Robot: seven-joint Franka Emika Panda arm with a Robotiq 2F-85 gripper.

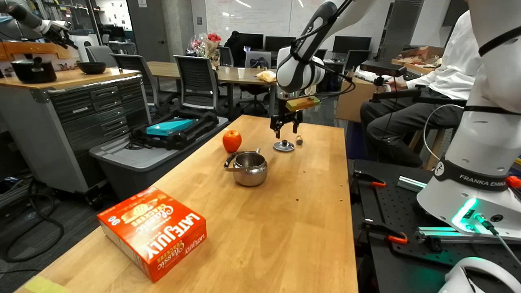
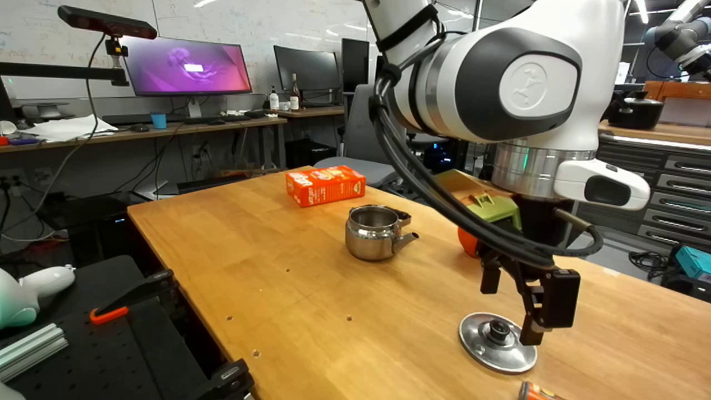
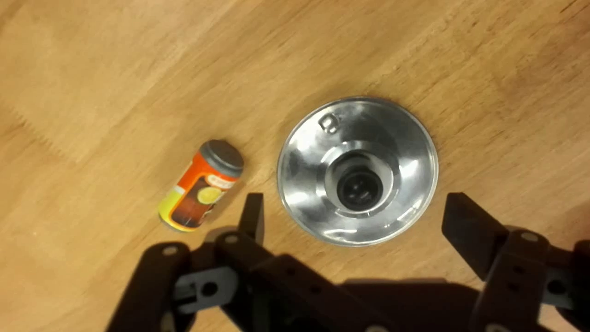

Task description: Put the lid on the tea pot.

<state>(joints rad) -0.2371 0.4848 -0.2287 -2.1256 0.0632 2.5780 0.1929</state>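
The lid (image 1: 283, 146) is a flat round silver disc with a black centre knob, lying knob up on the wooden table. It also shows in an exterior view (image 2: 502, 355) and in the wrist view (image 3: 302, 173). The tea pot (image 1: 250, 176) is a small shiny steel pot, upright with its top open, with a dark handle and a spout. It also shows in an exterior view (image 2: 371, 241) and is out of the wrist view. My gripper (image 1: 286, 132) is open and empty above the lid. In the wrist view its fingertips (image 3: 354, 203) stand wide apart on either side of the lid, not touching it.
A small orange can (image 3: 201, 186) lies on its side close to the lid. A red-orange apple-like fruit (image 1: 232, 141) stands beyond the tea pot. An orange cracker box (image 1: 152, 232) lies on the table (image 1: 281, 244), and the pot stands between box and lid.
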